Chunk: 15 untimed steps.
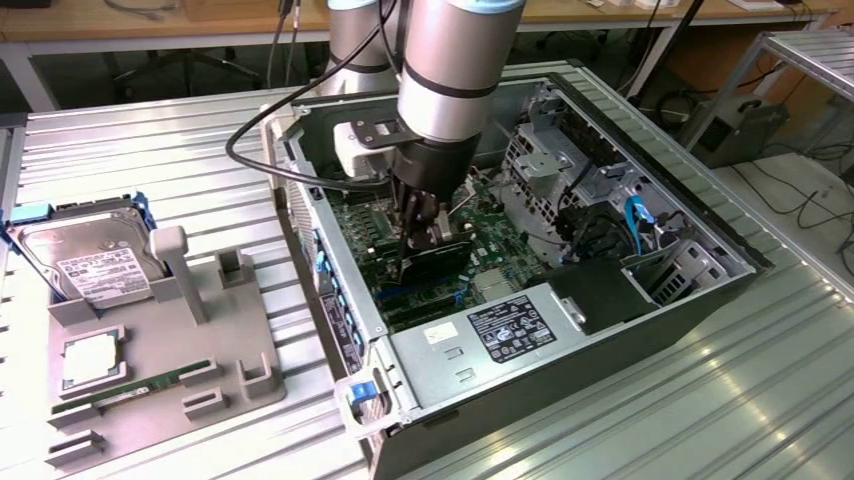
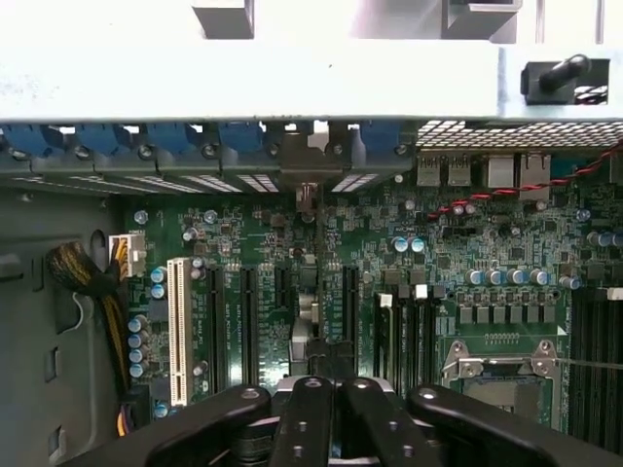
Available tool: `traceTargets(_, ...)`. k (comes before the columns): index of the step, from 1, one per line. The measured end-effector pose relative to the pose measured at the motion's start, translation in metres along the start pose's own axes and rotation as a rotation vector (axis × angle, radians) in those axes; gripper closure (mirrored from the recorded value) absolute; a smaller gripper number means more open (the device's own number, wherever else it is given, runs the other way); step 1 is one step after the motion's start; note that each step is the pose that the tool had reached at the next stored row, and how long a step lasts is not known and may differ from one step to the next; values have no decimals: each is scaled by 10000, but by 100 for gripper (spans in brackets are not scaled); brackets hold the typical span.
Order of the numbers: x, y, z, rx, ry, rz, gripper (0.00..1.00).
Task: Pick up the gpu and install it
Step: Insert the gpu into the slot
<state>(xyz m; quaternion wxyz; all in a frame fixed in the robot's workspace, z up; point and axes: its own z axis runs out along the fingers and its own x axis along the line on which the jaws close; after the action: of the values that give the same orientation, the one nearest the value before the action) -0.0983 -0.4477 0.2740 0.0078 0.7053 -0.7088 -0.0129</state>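
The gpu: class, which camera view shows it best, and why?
The exterior view: the gpu sits as a flat black card under the end effector, in a slot on the motherboard. The wrist view shows it edge-on, as a thin strip.

The exterior view looks down at an angle from above and some way off, taking in the open computer case [image 1: 534, 250], the arm above it and the ribbed bench [image 1: 174, 160] around it. The wrist view sits close above the motherboard [image 2: 389, 282] inside that case, apparently looking straight down. Both views share the motherboard.
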Motion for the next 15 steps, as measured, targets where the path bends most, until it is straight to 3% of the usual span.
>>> traceTargets(15,5,15,28,3,-4,0,89)
